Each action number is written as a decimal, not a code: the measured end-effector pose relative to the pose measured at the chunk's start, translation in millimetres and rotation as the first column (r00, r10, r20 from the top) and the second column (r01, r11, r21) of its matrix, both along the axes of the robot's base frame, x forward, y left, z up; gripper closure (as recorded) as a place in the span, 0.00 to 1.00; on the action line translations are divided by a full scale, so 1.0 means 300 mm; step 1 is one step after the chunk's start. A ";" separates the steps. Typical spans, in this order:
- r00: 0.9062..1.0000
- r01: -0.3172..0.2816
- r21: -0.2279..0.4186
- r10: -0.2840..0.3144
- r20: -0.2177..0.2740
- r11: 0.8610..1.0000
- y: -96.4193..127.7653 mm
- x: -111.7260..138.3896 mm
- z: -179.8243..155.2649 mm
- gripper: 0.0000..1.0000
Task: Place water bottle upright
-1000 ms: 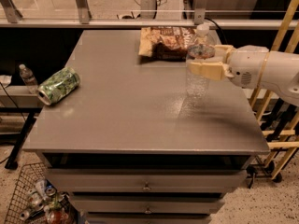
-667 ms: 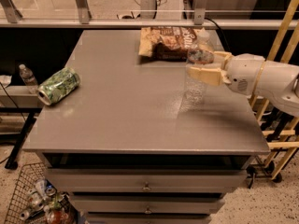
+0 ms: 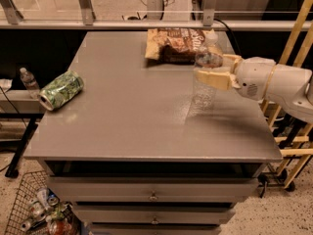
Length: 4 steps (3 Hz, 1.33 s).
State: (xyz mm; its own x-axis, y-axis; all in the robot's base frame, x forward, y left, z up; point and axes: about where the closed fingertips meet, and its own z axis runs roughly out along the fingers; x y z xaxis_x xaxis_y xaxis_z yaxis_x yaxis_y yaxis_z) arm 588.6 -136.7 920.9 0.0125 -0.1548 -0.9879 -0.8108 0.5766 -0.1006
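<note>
The water bottle (image 3: 204,84), clear ribbed plastic with a white cap, stands upright on the grey table (image 3: 127,126), right of the middle. Its base rests on the tabletop. My gripper (image 3: 214,69) reaches in from the right at the height of the bottle's label band. Its tan fingers (image 3: 213,78) lie on either side of the bottle's upper body and are opening. The white arm (image 3: 274,84) stretches off to the right edge of the view.
A green patterned can (image 3: 61,89) lies on its side at the table's left edge. A brown snack bag (image 3: 178,45) lies at the back, just behind the bottle. A small bottle (image 3: 29,80) stands off the table to the left. A wooden rack (image 3: 291,131) stands at the right, and a wire basket (image 3: 32,209) at the lower left.
The arm and gripper have sunk slightly. The bottle stays upright but has come down slightly with them, still between the fingers.
</note>
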 end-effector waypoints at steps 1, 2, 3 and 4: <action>1.000 -0.004 0.000 0.004 0.001 1.000 0.009 0.000 0.002 0.59; 1.000 -0.009 0.000 0.009 0.001 1.000 0.018 0.000 0.003 0.36; 1.000 -0.013 0.000 0.013 0.002 1.000 0.027 0.000 0.005 0.12; 1.000 -0.017 0.000 0.017 0.002 1.000 0.035 -0.001 0.007 0.00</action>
